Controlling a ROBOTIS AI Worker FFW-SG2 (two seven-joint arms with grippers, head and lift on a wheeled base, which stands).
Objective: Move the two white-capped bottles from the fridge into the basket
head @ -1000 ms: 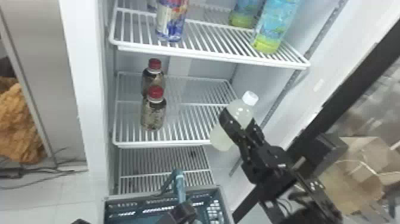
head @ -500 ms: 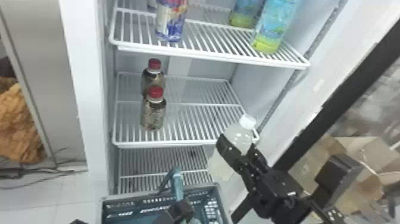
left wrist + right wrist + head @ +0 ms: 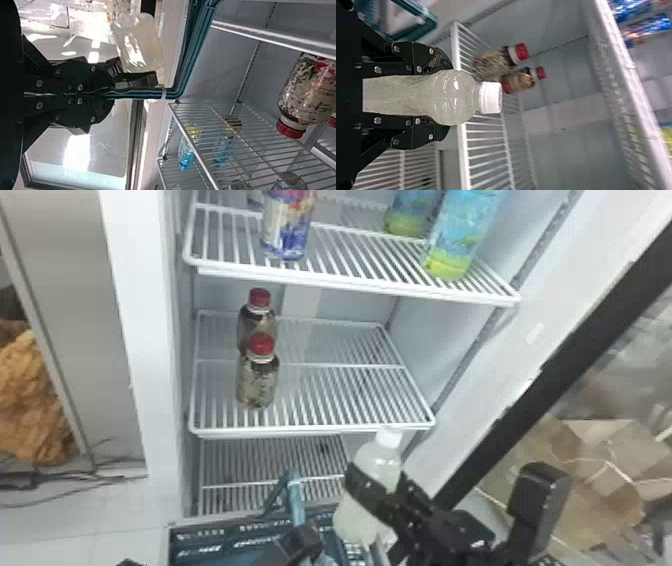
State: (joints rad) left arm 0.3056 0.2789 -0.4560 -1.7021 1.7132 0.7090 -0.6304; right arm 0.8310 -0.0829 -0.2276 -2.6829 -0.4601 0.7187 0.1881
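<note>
A pale bottle with a white cap (image 3: 367, 502) stands slightly tilted in my right gripper (image 3: 375, 485), in front of the fridge's middle shelf edge and over the basket's (image 3: 172, 535) right part. From the right wrist view, the bottle (image 3: 455, 97) lies between both fingers of my right gripper (image 3: 443, 97), cap outward. My left gripper (image 3: 302, 540) is at the basket, by its raised teal handle (image 3: 296, 495). In the left wrist view, my left gripper (image 3: 113, 94) is shut at the handle (image 3: 188, 59), and a pale bottle (image 3: 138, 43) shows beyond it.
Two red-capped bottles (image 3: 257, 382) stand at the left of the fridge's middle shelf (image 3: 310, 430). Above them, the upper shelf (image 3: 350, 285) holds several drinks. The open fridge door (image 3: 540, 390) is at the right, with cardboard (image 3: 575, 475) behind it.
My right gripper has carried the white-capped bottle down and slightly left, from beside the middle shelf to above the basket. The basket and my left gripper have stayed nearly in place.
</note>
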